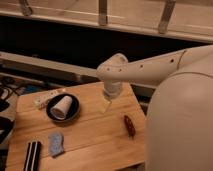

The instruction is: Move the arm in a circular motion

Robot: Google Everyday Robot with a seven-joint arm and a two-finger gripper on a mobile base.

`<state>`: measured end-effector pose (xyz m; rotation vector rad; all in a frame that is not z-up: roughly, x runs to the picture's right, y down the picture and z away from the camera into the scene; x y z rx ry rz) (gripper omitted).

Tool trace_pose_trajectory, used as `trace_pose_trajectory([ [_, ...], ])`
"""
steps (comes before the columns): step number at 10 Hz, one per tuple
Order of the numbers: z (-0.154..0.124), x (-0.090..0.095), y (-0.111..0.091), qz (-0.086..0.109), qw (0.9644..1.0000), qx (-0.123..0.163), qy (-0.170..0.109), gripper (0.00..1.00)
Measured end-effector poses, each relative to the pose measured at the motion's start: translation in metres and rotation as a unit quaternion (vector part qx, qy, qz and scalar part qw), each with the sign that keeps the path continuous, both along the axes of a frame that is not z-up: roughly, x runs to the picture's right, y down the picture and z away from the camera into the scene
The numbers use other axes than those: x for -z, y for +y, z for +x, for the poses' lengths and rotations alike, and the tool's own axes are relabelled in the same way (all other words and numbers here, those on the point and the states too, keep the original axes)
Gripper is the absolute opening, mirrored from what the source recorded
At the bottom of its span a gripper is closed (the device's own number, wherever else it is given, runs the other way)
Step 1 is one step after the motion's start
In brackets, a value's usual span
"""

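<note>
The cream-white arm (pixel 150 70) reaches left from its bulky rounded shell (pixel 182 125) on the right. Its tubular segment has small dark holes and ends in a rounded joint (pixel 114 70). The small yellowish gripper (pixel 105 103) hangs down from the joint over the far middle of the wooden table (pixel 90 135). It hovers just right of a black bowl (pixel 63 108) that holds a white cup (pixel 61 106) lying on its side.
A blue-grey sponge (pixel 55 143) and a black-and-white striped object (pixel 32 156) lie at the table's front left. A small reddish-brown item (pixel 130 126) lies at the right. A white bar-shaped object (pixel 48 96) lies behind the bowl. A dark counter ledge runs behind.
</note>
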<state>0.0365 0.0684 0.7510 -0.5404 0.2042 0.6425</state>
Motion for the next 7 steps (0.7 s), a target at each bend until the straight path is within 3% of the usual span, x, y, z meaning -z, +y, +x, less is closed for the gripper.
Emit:
trace_pose_trajectory([
  [4, 0.048, -0.003, -0.002, 0.012, 0.9995, -0.023, 0.02, 0.94],
  [7, 0.055, -0.009, -0.01, 0.019, 0.9988, -0.036, 0.028, 0.94],
])
